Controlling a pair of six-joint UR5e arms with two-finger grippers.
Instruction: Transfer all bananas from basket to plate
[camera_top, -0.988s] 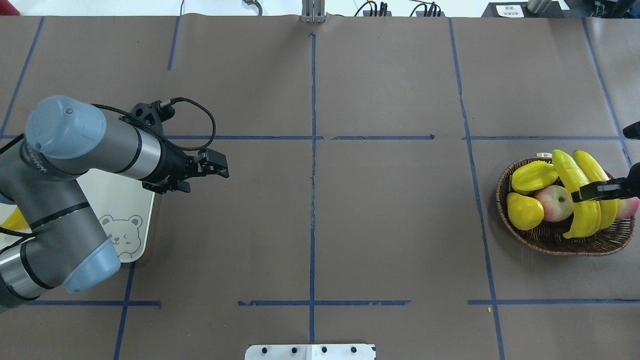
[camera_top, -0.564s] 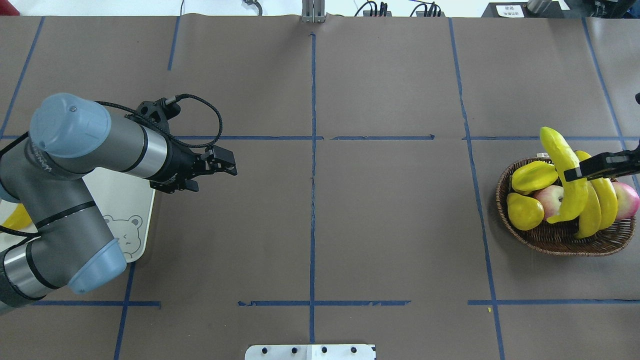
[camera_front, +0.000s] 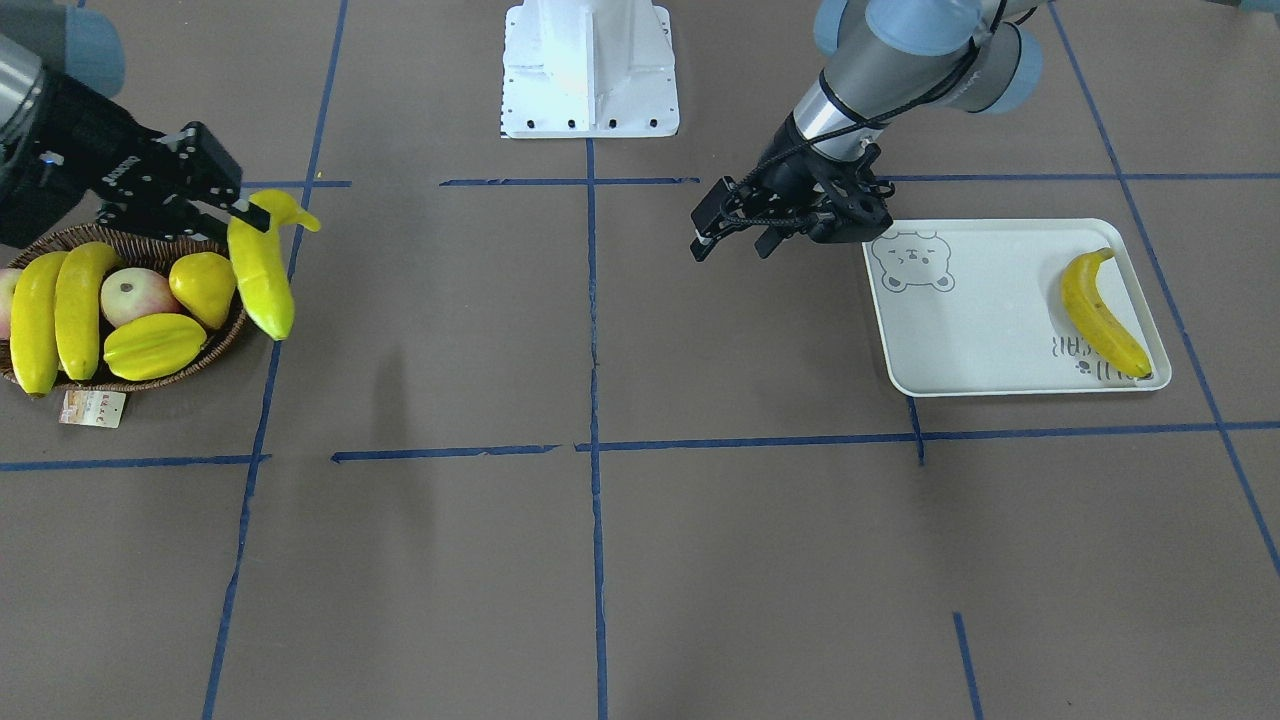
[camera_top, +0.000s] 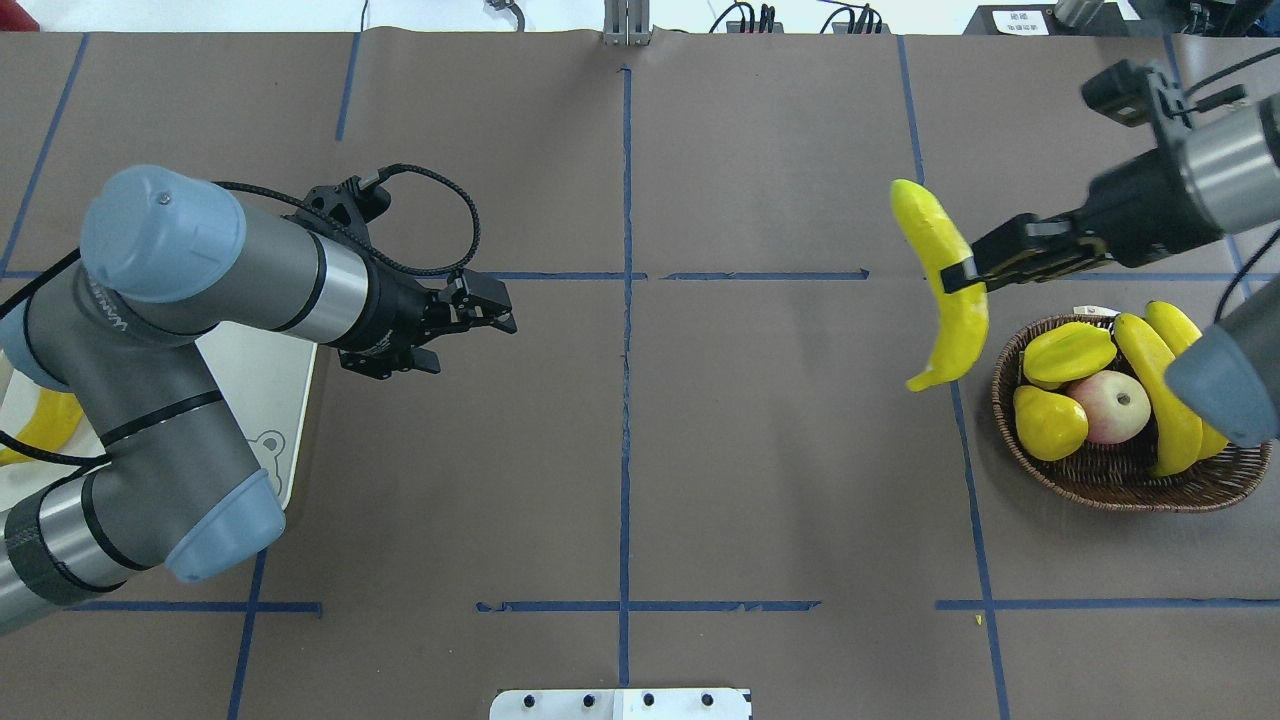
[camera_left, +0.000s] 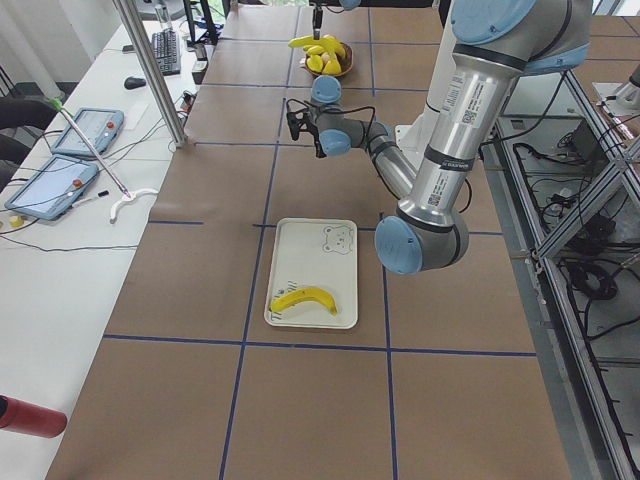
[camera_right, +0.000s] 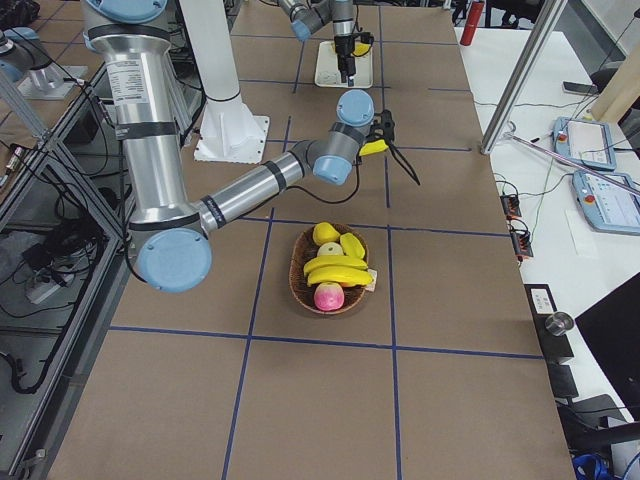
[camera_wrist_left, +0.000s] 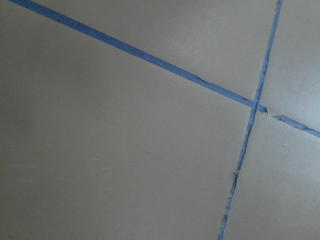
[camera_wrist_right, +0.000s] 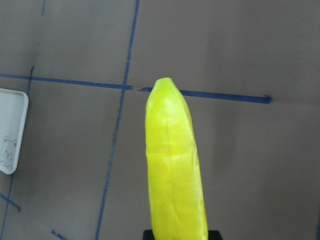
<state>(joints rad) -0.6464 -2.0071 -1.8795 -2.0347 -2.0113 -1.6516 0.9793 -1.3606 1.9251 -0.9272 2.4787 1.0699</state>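
Overhead exterior: the right gripper (camera_top: 965, 273) had its fingers pinched on a banana (camera_top: 955, 320), aloft just beside the basket (camera_top: 1120, 492).
Carry step, by my read: another banana (camera_front: 1100, 312) already lay on the plate (camera_front: 1000, 382), two sat in the basket. The left gripper (camera_top: 495, 305) hung empty, fingers parted, near the plate; next called for a mid-table hand-over.

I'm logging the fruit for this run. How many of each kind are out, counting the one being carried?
Bananas: 4 (plate banana, held banana, basket bananas)
Apples: 2
Pear: 1
Starfruit: 1
Total: 8
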